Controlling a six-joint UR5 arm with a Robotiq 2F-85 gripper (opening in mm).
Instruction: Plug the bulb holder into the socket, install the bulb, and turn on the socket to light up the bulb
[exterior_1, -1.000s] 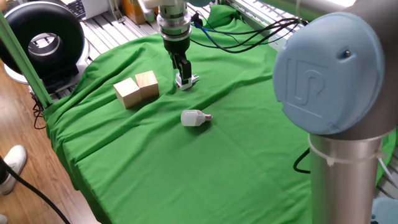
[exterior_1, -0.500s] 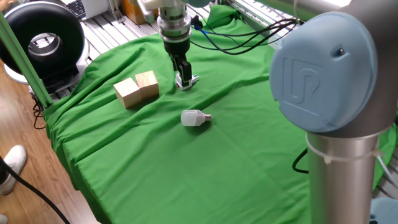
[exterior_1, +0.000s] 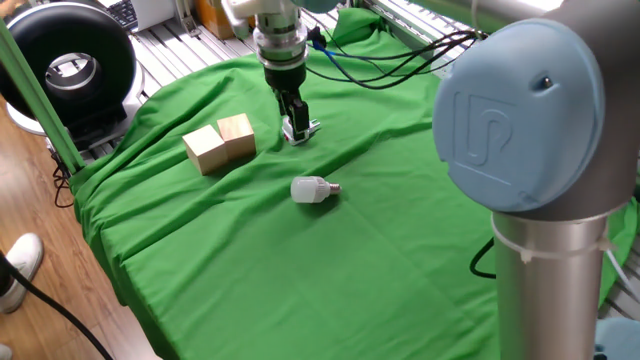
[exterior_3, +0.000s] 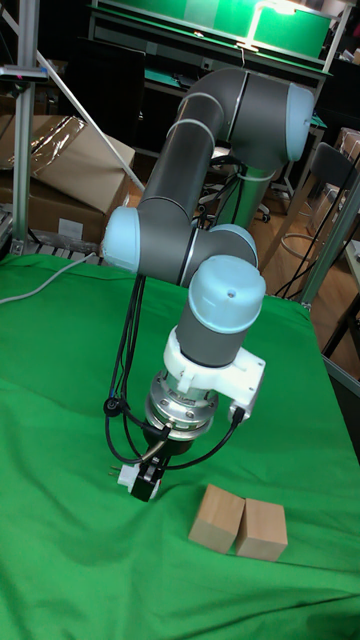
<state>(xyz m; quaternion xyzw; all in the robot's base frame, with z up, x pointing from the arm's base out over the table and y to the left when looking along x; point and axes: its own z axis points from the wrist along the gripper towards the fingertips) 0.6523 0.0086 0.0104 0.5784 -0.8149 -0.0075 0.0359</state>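
While its fingers clamp the bulb holder (exterior_1: 300, 129) on the green cloth (exterior_1: 380, 240), the gripper (exterior_1: 294, 122) stands at the wooden blocks' (exterior_1: 220, 143) three o'clock; the bulb (exterior_1: 313, 189) lies at its six o'clock.

We see an arm (exterior_3: 190, 170) built of grey metal tubes joined by rounded joints, each closed with a pale blue cap (exterior_1: 525, 110). The nearest cap bears an embossed logo and one small dark screw hole. Below it a silver column shows a thin seam ring. The wrist ends in a white housing (exterior_3: 215, 375) over a ribbed silver flange. Black cables (exterior_3: 125, 400) loop beside it. The gripper (exterior_1: 293, 120) has slim black jaws.
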